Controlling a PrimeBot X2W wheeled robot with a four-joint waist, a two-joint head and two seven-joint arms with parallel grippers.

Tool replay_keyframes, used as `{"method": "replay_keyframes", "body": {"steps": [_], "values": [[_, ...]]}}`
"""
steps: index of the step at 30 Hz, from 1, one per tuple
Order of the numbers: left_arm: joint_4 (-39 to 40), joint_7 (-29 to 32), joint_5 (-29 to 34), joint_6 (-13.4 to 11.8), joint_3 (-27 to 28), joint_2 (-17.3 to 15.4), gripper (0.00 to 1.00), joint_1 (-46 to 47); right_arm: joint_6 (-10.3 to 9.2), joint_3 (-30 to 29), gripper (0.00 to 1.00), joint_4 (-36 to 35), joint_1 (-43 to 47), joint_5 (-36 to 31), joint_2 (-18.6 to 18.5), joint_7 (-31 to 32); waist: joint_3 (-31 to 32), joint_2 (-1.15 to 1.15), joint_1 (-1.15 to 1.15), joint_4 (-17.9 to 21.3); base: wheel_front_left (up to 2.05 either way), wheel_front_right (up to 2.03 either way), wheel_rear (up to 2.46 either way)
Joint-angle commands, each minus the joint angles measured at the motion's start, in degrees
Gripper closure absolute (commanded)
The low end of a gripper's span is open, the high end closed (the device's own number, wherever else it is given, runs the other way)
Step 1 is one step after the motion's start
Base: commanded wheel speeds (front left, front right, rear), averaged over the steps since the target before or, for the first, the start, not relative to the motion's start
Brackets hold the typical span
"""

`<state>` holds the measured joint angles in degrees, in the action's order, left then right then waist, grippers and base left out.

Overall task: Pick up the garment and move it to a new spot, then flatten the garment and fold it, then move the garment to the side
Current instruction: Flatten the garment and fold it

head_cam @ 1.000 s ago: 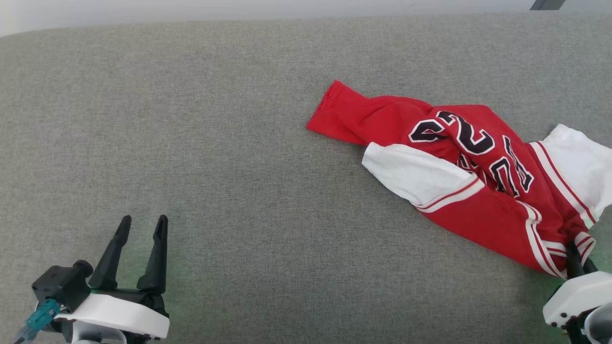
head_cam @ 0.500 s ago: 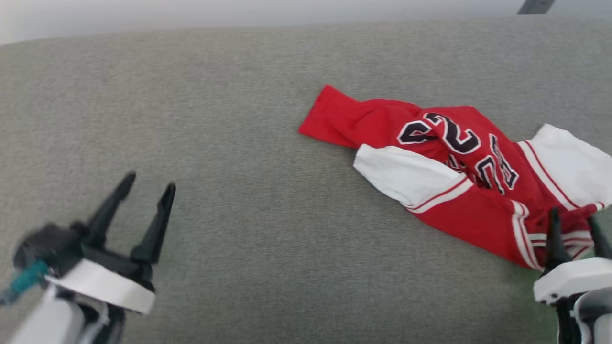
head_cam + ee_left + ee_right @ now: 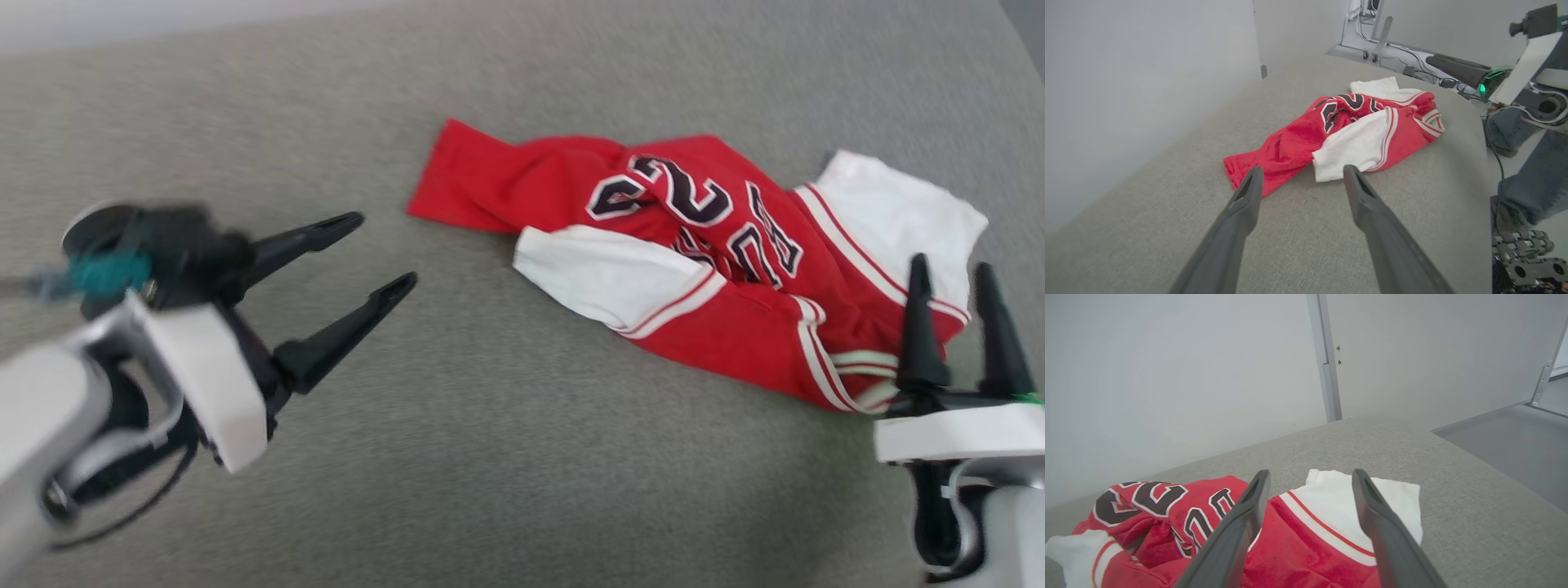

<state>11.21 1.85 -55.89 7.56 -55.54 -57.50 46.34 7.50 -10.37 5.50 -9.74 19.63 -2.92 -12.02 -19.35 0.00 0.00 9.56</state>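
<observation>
At the head view's left, the left gripper (image 3: 385,250) hangs spread and empty over the grey fabric surface (image 3: 506,457), well apart from the red jersey (image 3: 735,343), which lies crumpled right of centre. It looks soft, light and limp, likely to sag and bunch, so pinch a flat edge such as the striped trim (image 3: 849,359). At lower right, the right gripper (image 3: 951,269) stands spread and empty, just beside that trim.

Grey fabric surface (image 3: 490,474) w/ crumpled garment (image 3: 735,343)
</observation>
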Motion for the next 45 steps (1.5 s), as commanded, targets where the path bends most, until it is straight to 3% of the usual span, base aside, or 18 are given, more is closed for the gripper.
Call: {"method": "replay_keyframes", "body": {"steps": [1,6,10,23,24,25,26,27,28,45], "values": [[0.2,1.1,-0.6,-0.2,-0.7,-0.5,0.0,2.1,-0.02,0.4,0.0,-0.1,-0.6,0.6,0.0,-0.5,-3.5,0.0,0.0,3.3,0.0,0.0,0.0],[1.5,13.8,-10.5,-0.1,-9.9,-1.5,0.0,16.2,-0.02,5.0,0.0,1.3,-1.4,3.5,0.0,-2.6,-8.5,0.0,0.0,7.3,0.0,0.0,0.0],[1.3,21.1,-14.8,-0.1,-14.6,-1.4,0.0,24.3,-0.02,7.2,0.0,2.2,-2.3,5.8,0.0,-3.2,-11.6,0.0,0.0,9.8,0.0,0.0,0.0],[0.1,25.6,-19.6,-0.1,-17.7,-1.2,0.0,28.7,-0.02,8.7,0.0,1.0,-2.2,9.1,0.0,-3.2,-13.0,0.0,0.0,13.9,0.0,0.0,0.0],[0.3,25.8,-19.7,-0.1,-17.7,-1.2,0.08,28.6,-0.02,8.7,0.0,1.0,-2.1,9.2,0.0,-3.2,-13.0,0.0,0.0,13.9,0.0,0.0,0.0],[0.7,26.4,-20.0,-0.1,-17.8,-1.1,0.51,28.4,-0.02,8.6,0.0,0.9,-2.1,9.1,0.0,-3.2,-13.0,0.0,0.0,14.0,0.0,0.0,0.0],[1.2,26.8,-20.4,-0.1,-17.8,-1.0,0.59,28.2,-0.02,8.6,0.0,0.9,-2.1,9.0,0.0,-3.3,-13.1,0.0,0.0,14.0,0.0,0.0,0.0],[1.7,26.9,-20.8,-0.1,-17.8,-0.9,0.91,28.0,-0.02,8.5,0.0,0.9,-2.1,9.0,0.0,-3.3,-13.1,0.0,0.0,14.0,0.0,0.0,0.0],[2.0,27.0,-21.3,-0.1,-17.8,-1.0,1.0,28.0,-0.02,8.4,0.0,0.8,-2.1,9.0,0.0,-3.3,-13.1,0.0,0.0,13.9,0.0,0.0,0.0],[2.7,23.2,-19.8,-0.1,-17.8,-0.1,0.99,26.0,-0.02,7.4,0.0,1.4,-4.7,5.7,0.0,-3.3,-10.8,0.0,0.0,7.9,0.0,0.0,0.0]]}}
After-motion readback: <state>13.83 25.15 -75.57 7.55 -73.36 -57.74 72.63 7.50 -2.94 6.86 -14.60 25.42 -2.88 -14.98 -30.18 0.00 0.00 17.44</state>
